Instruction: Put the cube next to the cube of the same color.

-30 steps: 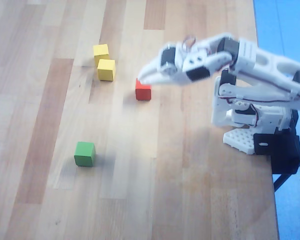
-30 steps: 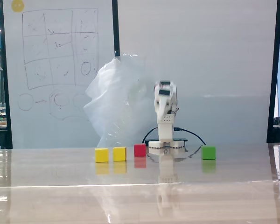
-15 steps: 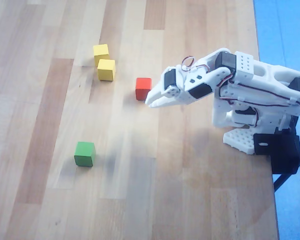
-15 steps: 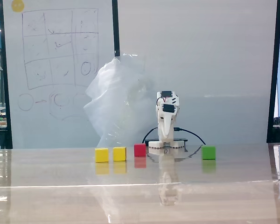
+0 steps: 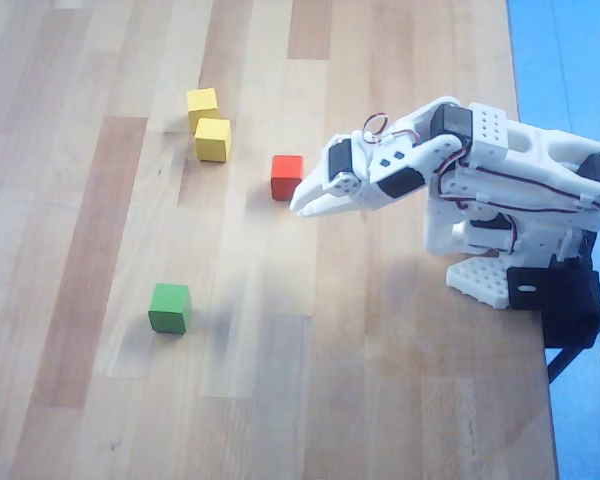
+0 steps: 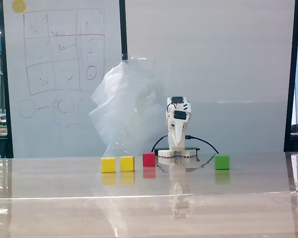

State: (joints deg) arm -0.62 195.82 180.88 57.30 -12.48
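Two small yellow cubes lie side by side on the wooden table. One yellow cube touches or nearly touches the other yellow cube. My white gripper hangs just right of the red cube in the overhead view. Its jaws look closed together and hold nothing. It is well apart from both yellow cubes.
A red cube sits just left of the gripper tip in the overhead view. A green cube lies further off. The arm's base stands near the table's right edge. A whiteboard and a plastic sheet stand behind.
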